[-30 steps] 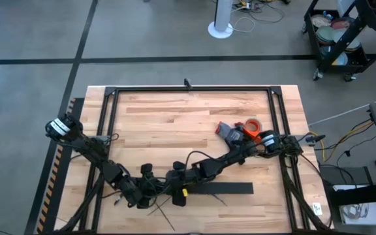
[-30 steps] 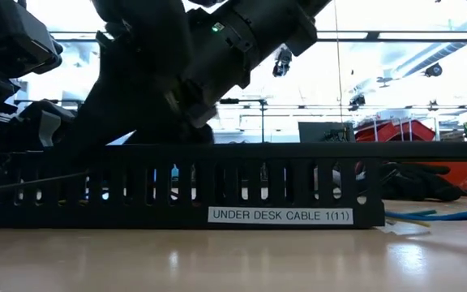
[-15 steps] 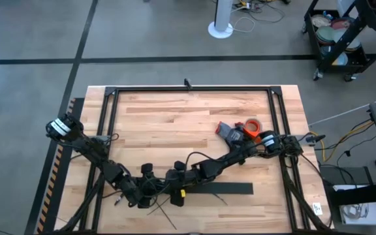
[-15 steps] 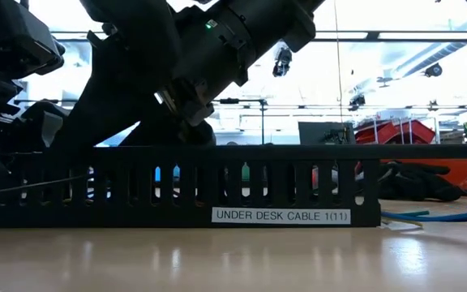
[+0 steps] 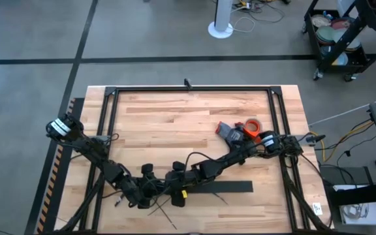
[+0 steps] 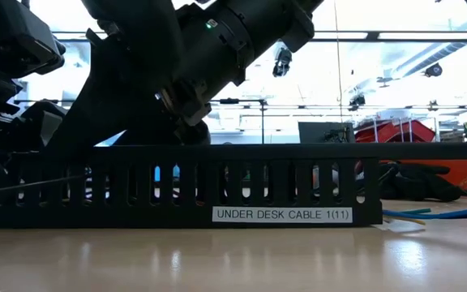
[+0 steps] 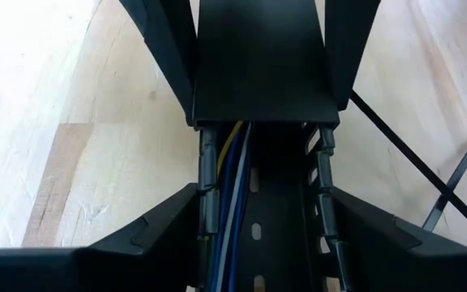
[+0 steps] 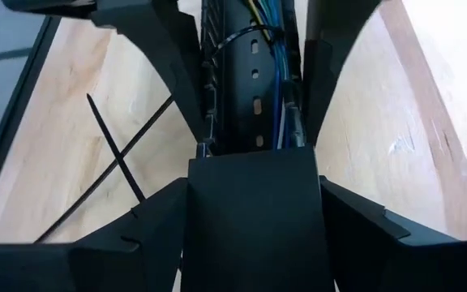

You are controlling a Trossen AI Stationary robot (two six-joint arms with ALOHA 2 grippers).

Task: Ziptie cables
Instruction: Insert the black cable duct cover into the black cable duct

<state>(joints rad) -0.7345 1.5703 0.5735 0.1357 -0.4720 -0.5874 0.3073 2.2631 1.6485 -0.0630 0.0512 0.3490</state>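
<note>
**A:** How far along is it?

**B:** Early, I'd say. Nearest the table's [image 5: 175, 111] front edge, two zipties [image 8: 118, 158] lie crossed on the wood, one of them loose and not yet used. Just behind them, the black duct [image 5: 227, 188] runs along that edge with the cables [image 7: 232, 186] laid inside it.

**A:** Any tie on them at all?

**B:** One thin dark loop [image 8: 242, 34] arches over the wires. It looks like the other of those two zipties, threaded but slack, so it likely needs pulling tight.

**A:** And the arms?

**B:** The left gripper [image 7: 262, 203] and the right gripper [image 8: 254, 191] face each other astride the duct's left end. I cannot tell whether either is clamping it.

**A:** Cable count?

**B:** At least three: yellow, blue and pale. There is one duct. Farther back, toward the right edge, sits one orange tape roll [image 5: 252, 124].
</note>
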